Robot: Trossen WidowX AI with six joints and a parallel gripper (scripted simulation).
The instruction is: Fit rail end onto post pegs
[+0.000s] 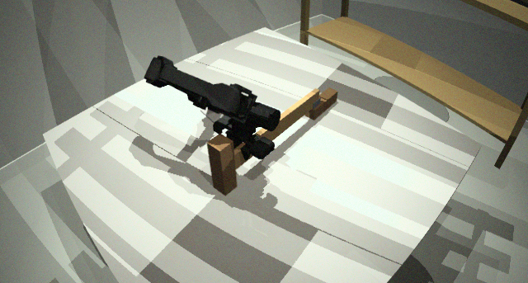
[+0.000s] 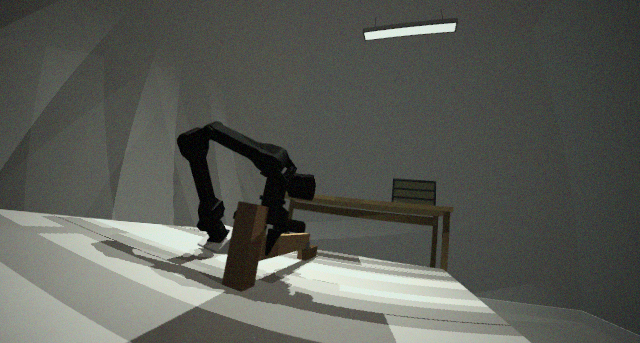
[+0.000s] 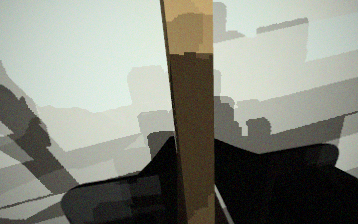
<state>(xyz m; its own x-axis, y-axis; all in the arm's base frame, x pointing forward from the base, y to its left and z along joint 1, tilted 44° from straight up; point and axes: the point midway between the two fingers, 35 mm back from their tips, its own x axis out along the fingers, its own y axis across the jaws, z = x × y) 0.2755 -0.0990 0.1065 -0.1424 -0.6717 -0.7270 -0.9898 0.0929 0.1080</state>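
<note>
The long wooden rail (image 1: 294, 110) (image 2: 294, 243) (image 3: 192, 110) runs from the short upright post (image 1: 223, 165) (image 2: 245, 245) to the low footboard block (image 1: 327, 101) (image 2: 308, 253). Its near end is raised and sits against the post. The pegs and holes are hidden. Its far end rests in the bracket on the block. My gripper (image 1: 246, 141) (image 2: 282, 232) (image 3: 185, 138) straddles the rail close to the post. Its fingers stand on either side of the rail, and a thin sliver of light shows beside the right finger in the wrist view. The fingers are closed on the rail.
A long wooden bench or table (image 1: 412, 64) (image 2: 370, 208) stands beyond the table's far right edge. A dark box (image 2: 413, 190) stands on it. The arm's base (image 1: 162, 73) (image 2: 210, 223) stands at the back left of the table.
</note>
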